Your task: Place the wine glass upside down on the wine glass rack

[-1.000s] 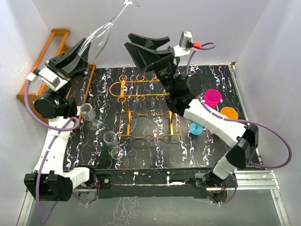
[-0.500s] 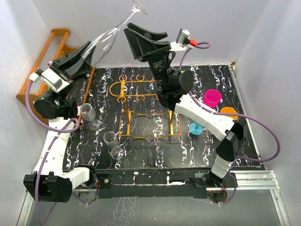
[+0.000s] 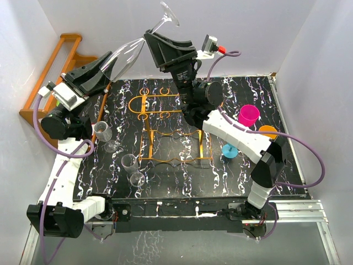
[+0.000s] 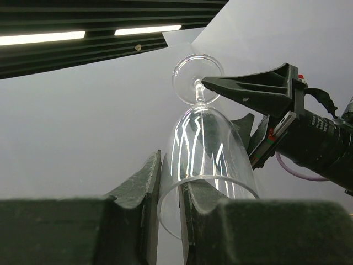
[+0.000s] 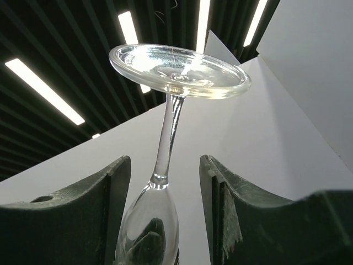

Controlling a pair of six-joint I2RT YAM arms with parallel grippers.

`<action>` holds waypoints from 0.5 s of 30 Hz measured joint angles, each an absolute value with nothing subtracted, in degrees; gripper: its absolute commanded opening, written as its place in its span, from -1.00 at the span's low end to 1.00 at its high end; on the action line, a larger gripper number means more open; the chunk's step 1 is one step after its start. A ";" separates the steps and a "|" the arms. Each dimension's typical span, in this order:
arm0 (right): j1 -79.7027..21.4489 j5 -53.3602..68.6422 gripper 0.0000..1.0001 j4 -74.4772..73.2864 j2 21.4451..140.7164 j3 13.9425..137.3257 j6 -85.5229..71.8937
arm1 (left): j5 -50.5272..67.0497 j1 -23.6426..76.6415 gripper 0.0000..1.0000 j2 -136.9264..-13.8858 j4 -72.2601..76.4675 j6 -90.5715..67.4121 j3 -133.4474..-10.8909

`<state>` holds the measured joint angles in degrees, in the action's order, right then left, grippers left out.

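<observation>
Left end effector (image 4: pixel 170 171) clamping wine glass (image 4: pixel 207 143) rim, right end effector (image 5: pixel 164 182) apart around stem

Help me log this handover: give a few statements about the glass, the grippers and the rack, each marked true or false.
1. The left gripper pinches the rim of the wine glass bowl. True.
2. The right gripper is clamped on the stem. False: its fingers stand open on either side of the stem, apart from it.
3. The wine glass is held foot up. True.
4. The wine glass hangs on the wine glass rack. False: it is held in the air, and the rack stands on the table.
</observation>
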<state>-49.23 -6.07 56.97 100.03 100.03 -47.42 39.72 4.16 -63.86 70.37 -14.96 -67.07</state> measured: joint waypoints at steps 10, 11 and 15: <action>-49.23 -6.04 -0.07 56.90 100.03 100.03 -49.74 | 40.64 4.25 -1.00 -63.86 70.19 -13.43 -67.07; -49.23 -6.04 -0.07 56.90 100.03 100.03 -49.89 | 40.75 4.25 -1.00 -63.86 70.19 -13.28 -67.07; -49.23 -5.80 -0.12 57.17 100.90 100.36 -50.26 | 40.95 4.25 -1.00 -63.86 70.22 -12.78 -67.07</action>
<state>-49.23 -5.80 57.17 100.90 100.36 -50.26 40.95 4.25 -63.86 70.22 -12.78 -67.07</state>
